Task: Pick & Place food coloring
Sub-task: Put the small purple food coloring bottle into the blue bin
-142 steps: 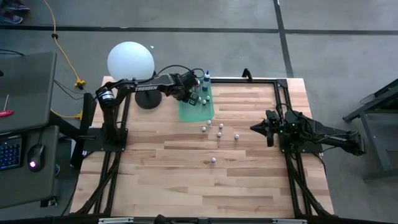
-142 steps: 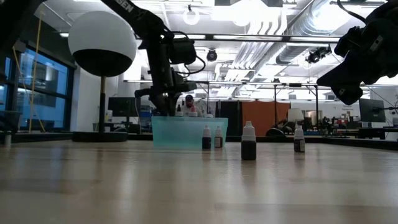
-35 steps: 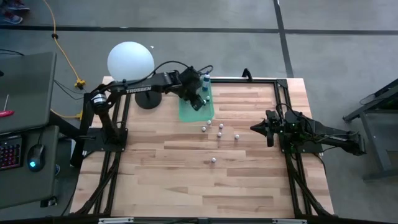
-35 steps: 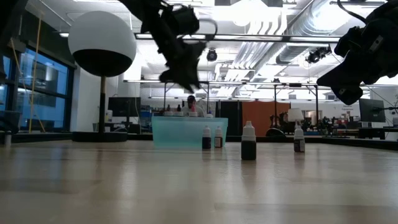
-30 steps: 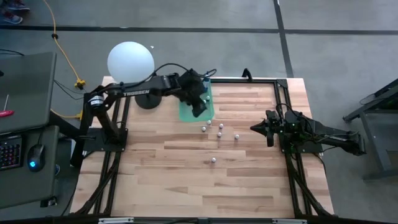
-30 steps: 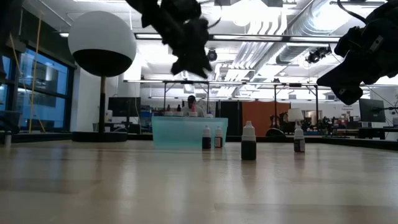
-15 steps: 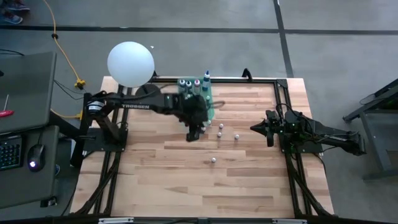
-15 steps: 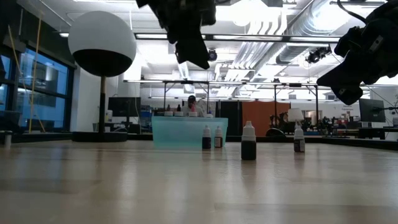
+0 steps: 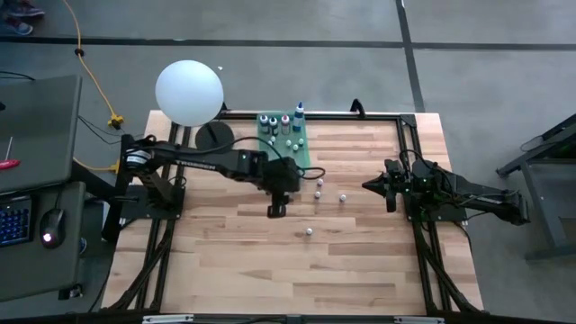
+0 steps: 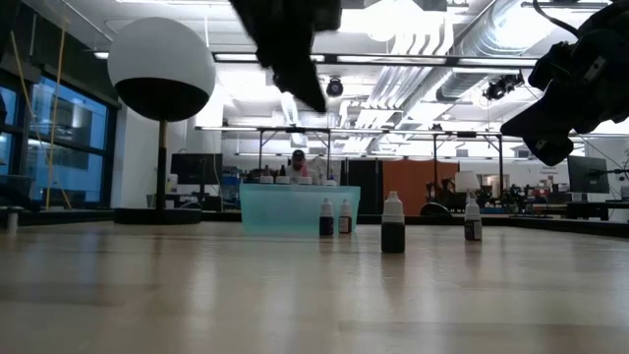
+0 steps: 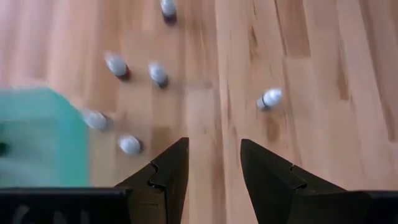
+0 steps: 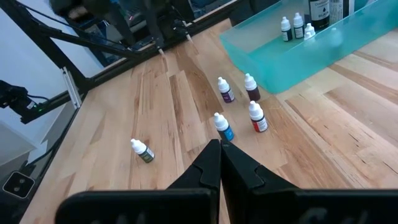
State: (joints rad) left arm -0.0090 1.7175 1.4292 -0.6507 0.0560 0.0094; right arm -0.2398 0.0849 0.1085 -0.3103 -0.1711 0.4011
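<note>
Beside the green tray (image 9: 301,155), loose bottles (image 9: 319,193) stand; left fingers (image 11: 169,172) spread, empty, above

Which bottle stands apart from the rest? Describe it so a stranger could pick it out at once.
Start at the translucent green tray on the wooden table, near the big white ball lamp. Just off the tray stands a loose cluster of white-capped bottles. The one meant is the lone bottle farther out toward the table's middle, with bare wood all around it.
</note>
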